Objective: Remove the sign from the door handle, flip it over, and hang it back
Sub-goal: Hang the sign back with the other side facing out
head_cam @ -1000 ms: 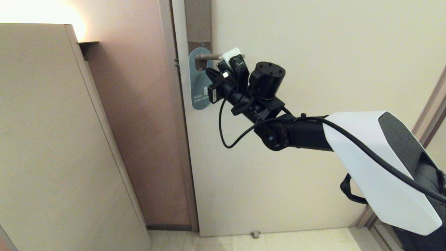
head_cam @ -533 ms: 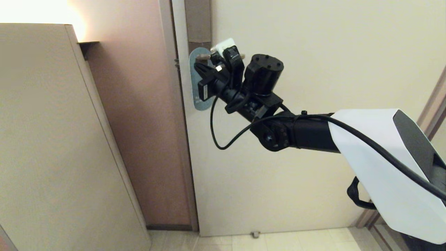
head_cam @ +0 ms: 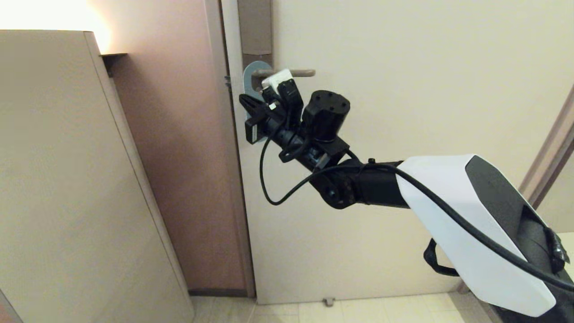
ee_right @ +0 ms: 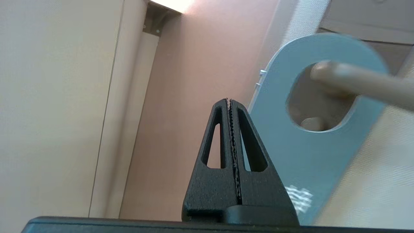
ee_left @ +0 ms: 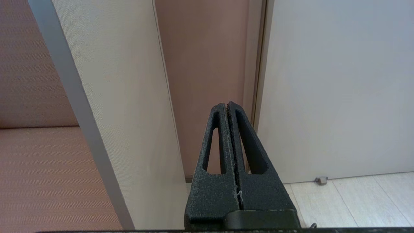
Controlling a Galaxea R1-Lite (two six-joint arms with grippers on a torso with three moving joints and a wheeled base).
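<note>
I am bringing the right claw (ee_right: 230, 101), pressed shut and gripping nothing, beside the blue sign (ee_right: 310, 155) hanging by its hole on the door handle (ee_right: 362, 84), probably to nudge it loose.

The head view looks forward and slightly down from well back at the door (head_cam: 403, 112), taking in its hinge-free edge, the floor (head_cam: 358, 309) and the right arm (head_cam: 448, 211) reaching in. The right wrist view sits close beside the door's edge, facing upward along its shut fingers (ee_right: 223, 136) at the sign (ee_right: 307, 155) on the door handle (ee_right: 355, 82), both also seen from the head. The left wrist view looks level from low down at the door's bottom corner, sharing the cabinet panel (ee_left: 129, 113) and wall (ee_left: 207, 64) with the head view.
</note>
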